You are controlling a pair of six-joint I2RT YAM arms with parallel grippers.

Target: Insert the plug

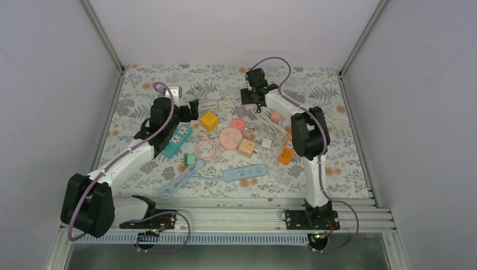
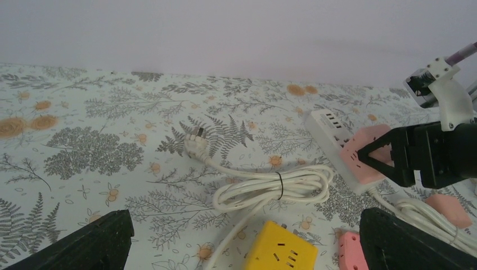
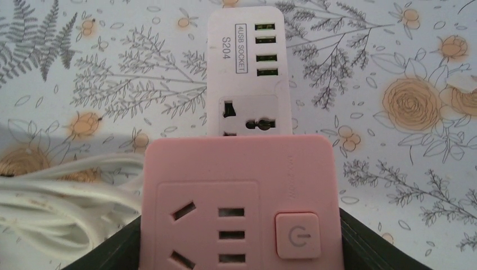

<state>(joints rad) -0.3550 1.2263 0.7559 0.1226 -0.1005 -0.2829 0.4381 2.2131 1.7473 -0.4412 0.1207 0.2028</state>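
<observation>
Seen from above, with the round pink socket hub [image 1: 230, 138] as the middle of the dial, my left gripper [image 1: 189, 110] hangs at about 10 o'clock. Its jaws are spread as wide as they go and grip nothing. Just beneath that arm, at 9 o'clock, lies a teal power strip [image 1: 177, 140], and a small green cube [image 1: 190, 160] sits at 8 o'clock. A blue power strip [image 1: 245, 173] lies at 6 o'clock.

Through my left wrist camera, a white plug [image 2: 195, 142] rests on the floral tablecloth [image 2: 84, 146] at 11 o'clock from the yellow socket cube [image 2: 278, 250]. Its coiled white cable [image 2: 270, 188], bound with a dark tie, lies between the two.

Further right, at about 12 to 1 o'clock from the hub, my right gripper [image 1: 256, 93] has its jaws partly closed on the two sides of the pink adapter [image 3: 236, 197]. It holds the adapter with the socket face and power button towards the wrist camera. The adapter sits against the near end of the white USB power strip [image 3: 250, 73] and covers the lower edge of its universal socket. The four USB ports lie beyond, at 12 o'clock. I cannot tell whether the adapter's prongs are in the strip.

An orange strip [image 1: 287, 153] lies at 4 o'clock from the hub.
</observation>
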